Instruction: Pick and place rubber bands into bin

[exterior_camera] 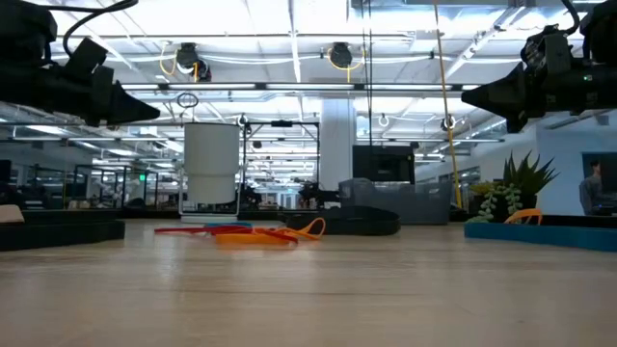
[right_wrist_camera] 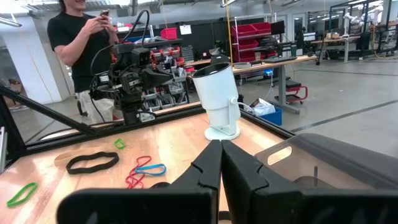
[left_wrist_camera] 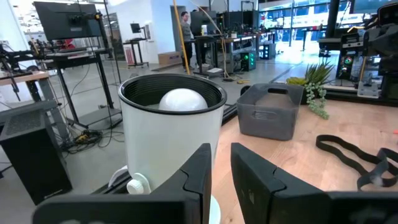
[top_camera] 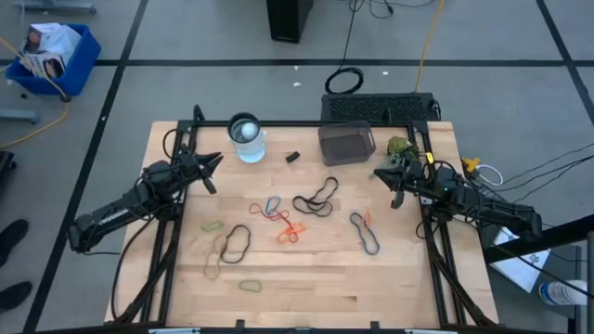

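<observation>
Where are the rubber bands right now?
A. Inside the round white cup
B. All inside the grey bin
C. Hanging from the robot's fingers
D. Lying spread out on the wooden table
D: the rubber bands lie scattered on the table, and the bin looks empty.

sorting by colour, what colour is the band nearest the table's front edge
Green rubber band, clearest in the high view.

A grey floor (top_camera: 186, 37) with dark lines surrounds the wooden table (top_camera: 306, 278). A blue crate (top_camera: 56, 56) sits nearby. Strip lights (exterior_camera: 289, 39) line the ceiling.
</observation>
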Robot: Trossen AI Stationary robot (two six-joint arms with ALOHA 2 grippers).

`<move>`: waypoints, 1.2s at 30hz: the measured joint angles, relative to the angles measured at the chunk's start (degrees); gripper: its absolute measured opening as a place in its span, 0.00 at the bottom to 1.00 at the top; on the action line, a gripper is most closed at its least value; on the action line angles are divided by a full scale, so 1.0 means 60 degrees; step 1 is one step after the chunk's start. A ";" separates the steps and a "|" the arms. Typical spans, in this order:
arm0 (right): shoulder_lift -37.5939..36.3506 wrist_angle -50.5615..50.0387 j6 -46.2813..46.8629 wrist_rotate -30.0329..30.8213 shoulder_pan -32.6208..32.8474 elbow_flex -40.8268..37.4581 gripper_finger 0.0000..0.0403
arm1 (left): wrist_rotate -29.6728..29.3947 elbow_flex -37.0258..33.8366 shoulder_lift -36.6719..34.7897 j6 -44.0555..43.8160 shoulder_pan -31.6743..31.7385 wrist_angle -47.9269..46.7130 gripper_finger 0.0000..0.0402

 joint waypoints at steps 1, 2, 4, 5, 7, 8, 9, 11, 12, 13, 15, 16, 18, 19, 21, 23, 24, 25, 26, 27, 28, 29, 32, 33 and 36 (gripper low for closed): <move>0.0000 0.0001 0.0081 -0.0004 -0.0002 -0.0001 0.01 | 0.0000 0.0000 -0.0002 0.0000 -0.0001 0.0000 0.17; 0.0000 0.0001 0.0252 -0.0004 -0.0002 0.0001 0.01 | 0.0004 0.0000 0.0000 0.0000 -0.0001 0.0001 0.17; 0.0000 0.0001 0.0762 -0.0004 -0.0001 0.0001 0.01 | 0.0002 0.0000 -0.0003 -0.0002 -0.0001 -0.0002 0.17; 0.0000 0.0001 0.0956 -0.0003 0.0000 -0.0003 0.01 | 0.0002 0.0002 -0.0002 -0.0002 0.0000 0.0001 0.17; 0.0000 0.0001 0.1059 0.0003 -0.0003 0.0001 0.01 | 0.0004 0.0000 -0.0004 0.0000 -0.0001 0.0001 0.17; 0.0000 0.0001 0.1068 0.0014 -0.0002 -0.0001 0.01 | 0.0004 0.0001 -0.0002 -0.0002 0.0000 0.0000 0.17; 0.0000 0.0001 0.1080 0.0013 0.0000 0.0000 0.01 | 0.0003 0.0000 -0.0004 0.0000 -0.0001 0.0000 0.17; 0.0000 0.0000 0.1393 -0.0013 0.0011 0.0000 0.01 | 0.0001 0.0000 -0.0004 -0.0001 -0.0001 0.0000 0.17; 0.0000 0.0001 0.1664 -0.0013 0.0021 -0.0001 0.01 | 0.0002 0.0000 -0.0002 0.0000 0.0000 -0.0001 0.17; 0.0000 -0.0001 0.1963 -0.0013 0.0022 0.0001 0.01 | 0.0000 0.0000 0.0000 0.0000 -0.0001 -0.0002 0.17; 0.0000 0.0000 0.2471 -0.0010 0.0018 -0.0002 0.01 | 0.0002 0.0000 -0.0004 0.0000 0.0001 -0.0001 0.17; 0.0000 -0.0003 0.2651 -0.0010 0.0018 -0.0001 0.01 | 0.0001 0.0000 -0.0002 0.0000 0.0000 -0.0001 0.17; 0.0000 -0.0003 0.2845 -0.0011 0.0018 -0.0002 0.01 | 0.0004 0.0000 -0.0002 -0.0002 -0.0001 -0.0001 0.17; 0.0000 -0.0002 0.2933 -0.0015 0.0018 -0.0001 0.01 | 0.0002 0.0000 0.0000 0.0000 -0.0001 -0.0001 0.17; 0.0000 -0.0003 0.3169 -0.0018 0.0018 0.0001 0.01 | 0.0003 0.0000 -0.0002 -0.0001 -0.0001 0.0000 0.17; 0.0000 -0.0003 0.3239 -0.0011 0.0018 -0.0001 0.01 | 0.0000 0.0000 -0.0004 -0.0001 -0.0001 -0.0002 0.17; 0.0000 -0.0003 0.3204 -0.0011 0.0018 0.0001 0.01 | 0.0003 0.0000 -0.0004 0.0000 -0.0001 -0.0002 0.17; 0.0000 -0.0003 0.3149 -0.0011 0.0018 -0.0002 0.01 | 0.0000 0.0000 0.0000 -0.0003 -0.0001 -0.0002 0.17; 0.0000 -0.0003 0.3091 -0.0011 0.0018 0.0001 0.01 | 0.0001 0.0000 -0.0002 0.0000 -0.0001 0.0000 0.17; 0.0000 -0.0003 0.3037 -0.0011 0.0018 0.0000 0.01 | 0.0002 0.0000 -0.0001 0.0000 0.0000 0.0000 0.17; 0.0000 -0.0003 0.3029 -0.0007 0.0018 0.0000 0.01 | 0.0000 0.0000 -0.0001 -0.0001 0.0003 -0.0001 0.17; 0.0000 -0.0003 0.3026 -0.0007 0.0018 -0.0002 0.01 | 0.0004 0.0003 -0.0001 0.0000 -0.0001 -0.0001 0.17; 0.0000 -0.0003 0.3004 -0.0007 0.0018 -0.0001 0.01 | 0.0002 0.0000 -0.0004 -0.0002 -0.0001 0.0001 0.17; 0.0000 -0.0003 0.3001 -0.0007 0.0018 -0.0001 0.01 | 0.0001 0.0001 -0.0003 0.0000 -0.0001 0.0001 0.17; 0.0000 -0.0003 0.3003 -0.0022 0.0018 0.0001 0.01 | 0.0003 0.0000 -0.0003 -0.0003 0.0001 0.0000 0.17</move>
